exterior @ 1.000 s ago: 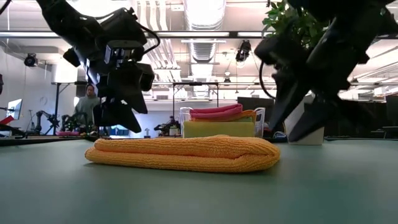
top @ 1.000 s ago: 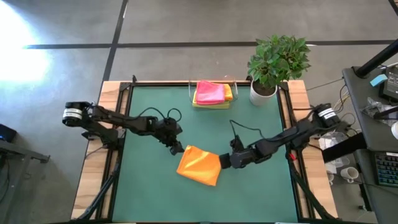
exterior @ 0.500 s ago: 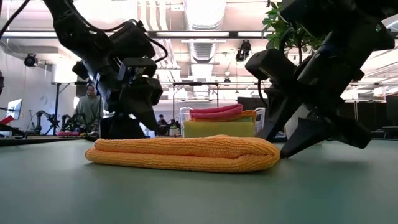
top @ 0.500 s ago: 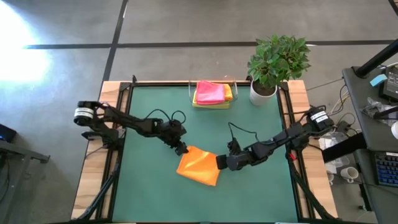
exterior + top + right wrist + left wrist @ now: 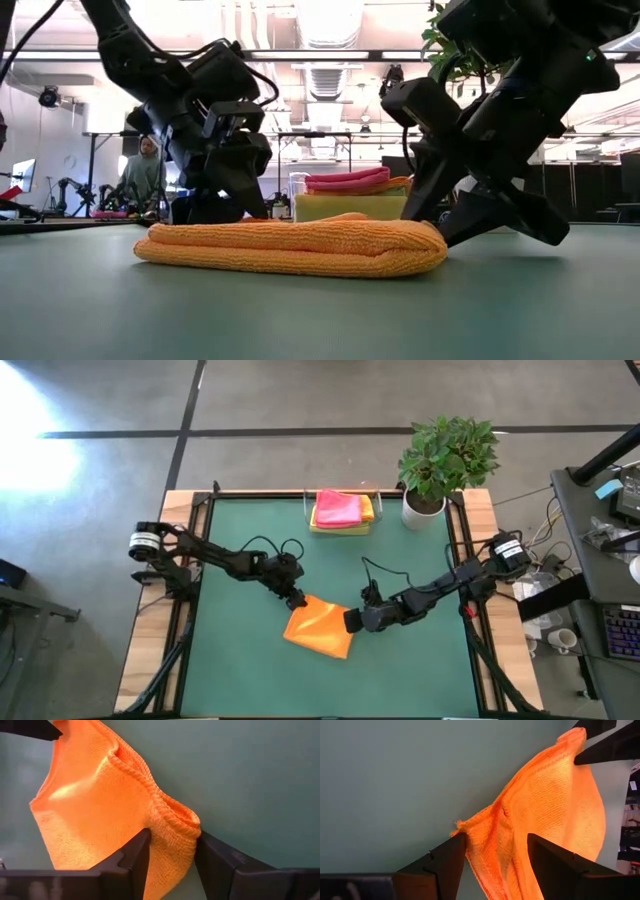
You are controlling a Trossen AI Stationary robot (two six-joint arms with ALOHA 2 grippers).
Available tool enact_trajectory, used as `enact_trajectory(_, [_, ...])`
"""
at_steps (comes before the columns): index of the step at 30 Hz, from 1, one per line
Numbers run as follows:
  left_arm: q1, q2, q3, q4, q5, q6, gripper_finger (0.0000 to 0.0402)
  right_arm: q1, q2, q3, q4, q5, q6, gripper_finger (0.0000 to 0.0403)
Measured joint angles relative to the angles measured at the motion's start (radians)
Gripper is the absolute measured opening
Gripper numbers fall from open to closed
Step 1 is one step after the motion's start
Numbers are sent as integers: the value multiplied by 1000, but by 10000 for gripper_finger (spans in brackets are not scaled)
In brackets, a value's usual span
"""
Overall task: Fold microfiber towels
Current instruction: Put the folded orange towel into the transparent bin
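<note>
Orange towel point(image 5: 320, 627) lies folded on the green table point(image 5: 240, 670); left claw point(image 5: 298, 601) and right claw point(image 5: 352, 621) each straddle a corner, fingers spread.

Lying alone on one green mat point(image 5: 400, 550): one orange towel point(image 5: 320, 627). Sitting at the back edge: one stack of towels point(image 5: 340, 510), showing three colours, pink, orange and yellow-green. Standing nearby: one potted plant point(image 5: 445, 460). Reaching in: two grippers, left gripper point(image 5: 298, 601) and right gripper point(image 5: 352, 622). Standing behind: one person point(image 5: 143, 175).
</note>
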Motion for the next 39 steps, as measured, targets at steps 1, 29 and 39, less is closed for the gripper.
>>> enact_trajectory(1, [0,0,2,-1,0,0,202,0,0,0,-1,0,0,137])
enact_trajectory(29, [-2,41,13,98,-18,-30,10,-11,-1,28,-4,0,-114,11])
enact_trajectory(39, [-3,-40,32,106,-14,0,10,-14,-5,185,-209,41,-249,9])
